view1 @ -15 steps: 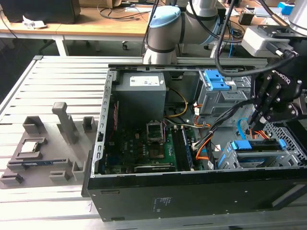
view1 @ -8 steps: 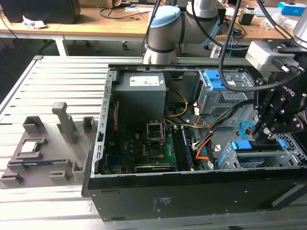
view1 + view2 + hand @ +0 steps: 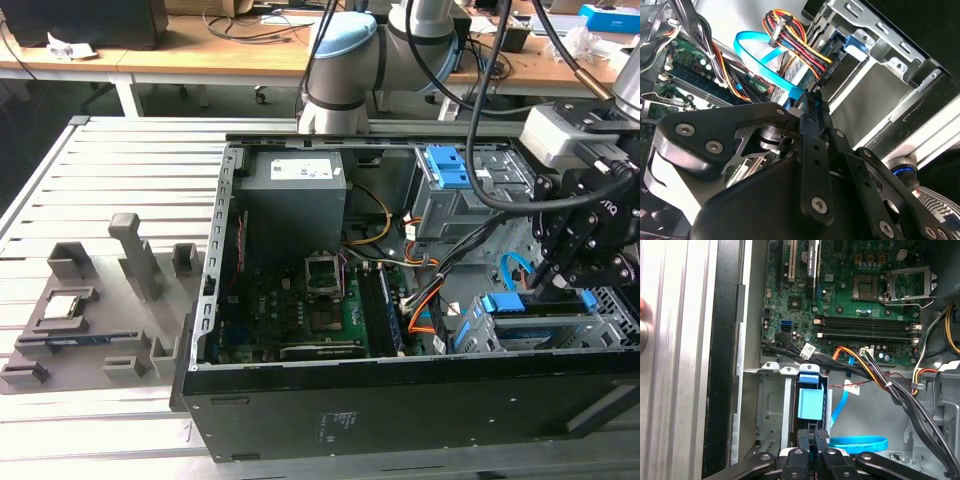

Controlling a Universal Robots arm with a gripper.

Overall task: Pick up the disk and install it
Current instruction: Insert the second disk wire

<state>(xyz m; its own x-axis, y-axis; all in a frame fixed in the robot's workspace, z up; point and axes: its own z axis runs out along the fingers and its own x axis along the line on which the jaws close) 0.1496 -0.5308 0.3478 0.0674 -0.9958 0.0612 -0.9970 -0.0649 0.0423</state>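
The disk (image 3: 541, 324) lies in the metal drive cage (image 3: 478, 330) at the front corner of the open computer case, on the exterior view's right. Blue rails show at both of its ends. My gripper (image 3: 549, 281) hangs just above the disk, with its black fingers pressed together and nothing visible between them. In the first wrist view the fingertips (image 3: 821, 434) sit right by the disk's blue rail (image 3: 810, 402) inside the cage. In the second wrist view the gripper (image 3: 815, 99) points at the grey cage wall (image 3: 865, 100), near a blue cable (image 3: 765, 60).
Bundled power wires (image 3: 880, 380) and a blue data cable (image 3: 860, 442) run close to the cage. A second drive cage with blue tabs (image 3: 447, 170) stands further back. A grey fixture (image 3: 90, 320) on the exterior view's left holds a processor chip (image 3: 62, 306).
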